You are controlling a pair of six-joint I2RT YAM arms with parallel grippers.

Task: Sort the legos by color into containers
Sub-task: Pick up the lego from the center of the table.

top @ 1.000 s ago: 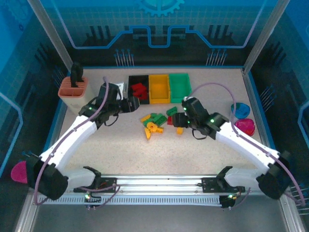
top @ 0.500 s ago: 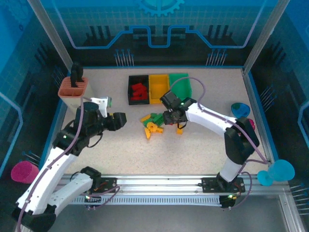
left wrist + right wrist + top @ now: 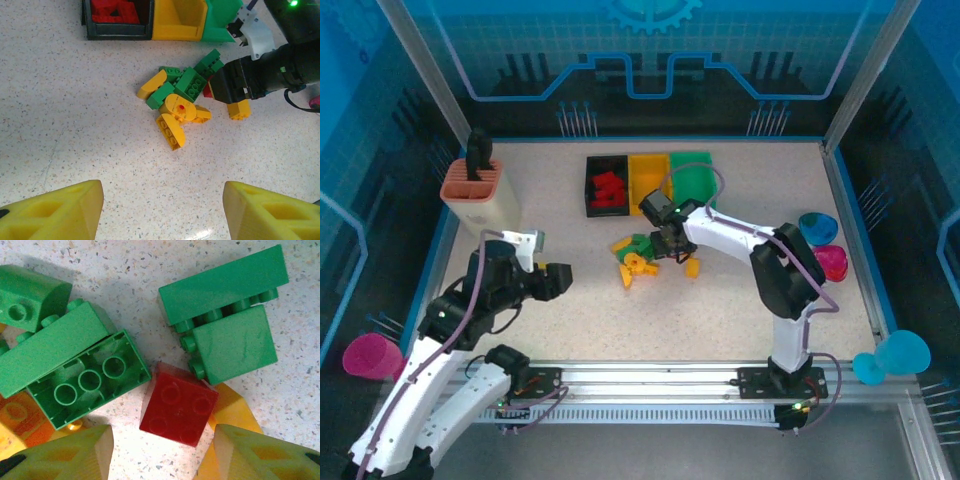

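Green, yellow-orange and red legos lie in a small pile mid-table, in front of a row of containers: black, yellow and green. My right gripper is down on the pile's right side. In its wrist view the right gripper is open, with a red brick on the table just ahead of and between the fingertips, gaps on both sides. Green bricks flank it. My left gripper is open and empty, well back from the pile.
Red bricks lie in the black bin. A salmon slotted holder stands at the far left. Blue and pink cups sit at the right edge, another pink cup off the left side.
The left arm pulled back from the black bin toward the near left. The right gripper shifted left over the pile, came down around the red brick, and its jaws narrowed.
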